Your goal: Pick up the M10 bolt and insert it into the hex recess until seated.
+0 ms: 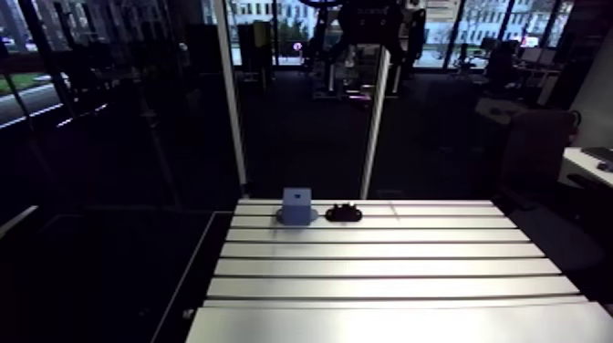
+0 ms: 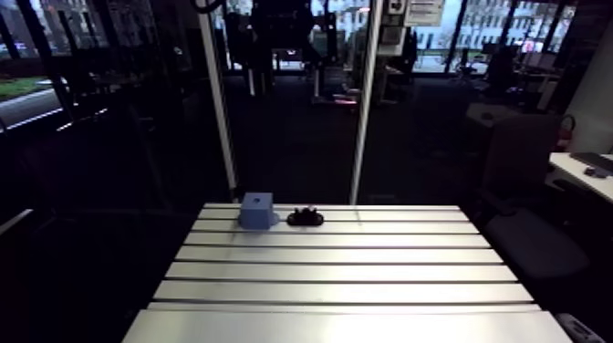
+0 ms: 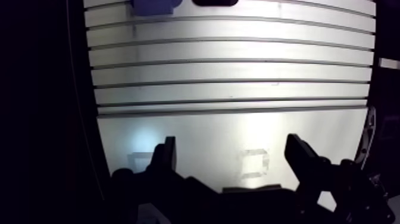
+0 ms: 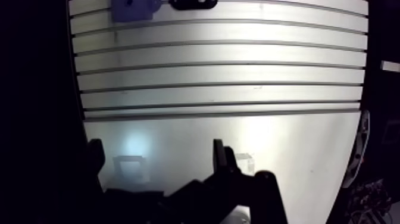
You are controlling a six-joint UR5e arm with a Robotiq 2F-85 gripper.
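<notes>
Fingers (image 3: 299,158) spread, blue block (image 1: 296,206), perhaps bolt (image 1: 344,213) beside

The slotted aluminium table (image 1: 392,274) has long grooves running across its width, with a smooth, ungrooved plate along the near edge. Two things rest on it, both at the far edge: a blue block (image 1: 296,206) standing upright and a small, low black object (image 1: 344,213) just beside it, not touching.
</notes>
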